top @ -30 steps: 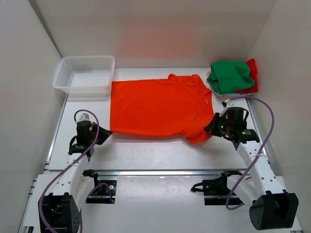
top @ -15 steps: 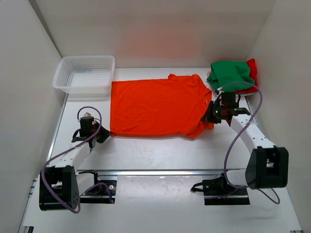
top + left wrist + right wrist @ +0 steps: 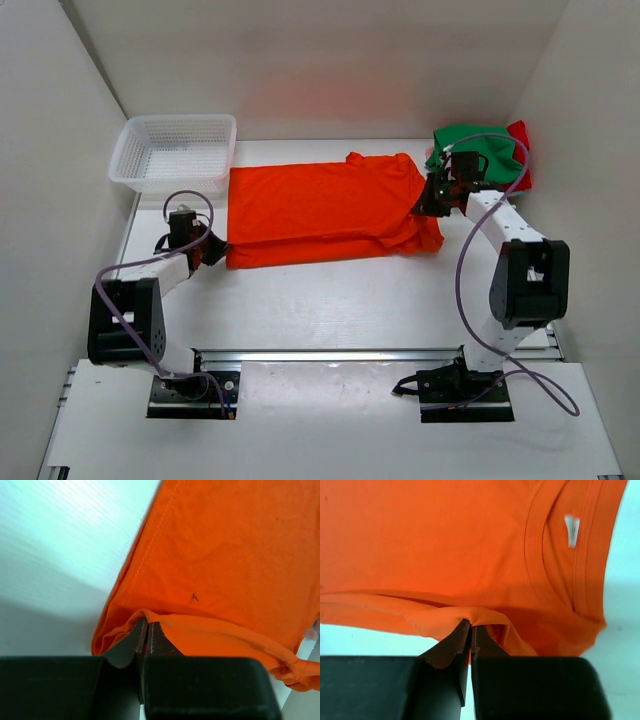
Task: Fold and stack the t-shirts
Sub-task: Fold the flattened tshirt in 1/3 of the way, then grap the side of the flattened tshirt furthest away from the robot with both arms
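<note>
At the near-left corner of the orange t-shirt (image 3: 320,205), the left gripper (image 3: 147,626) is found clamped on a pinch of hem, its jaws pressed nearly together with only thin cloth between them. On the right, the right gripper (image 3: 470,626) is likewise closed on a raised ridge of the shirt's edge, below the collar.

A band along the near edge is seen doubled over the body, so a lengthwise fold is judged to be in hand. The shirt is spread across the middle of the white table (image 3: 330,300), collar to the right.

The cloth is judged light, limp and liable to sag between the two holds. It is best taken at the stitched hems, where the doubled layer gives purchase. A smooth knit, a ribbed collar and a white neck label are noted.

Farther back, a white mesh basket (image 3: 175,120) is set at the far left, just beside the shirt's corner. A green t-shirt (image 3: 475,155) is heaped on a red t-shirt (image 3: 518,150) at the far right.
</note>
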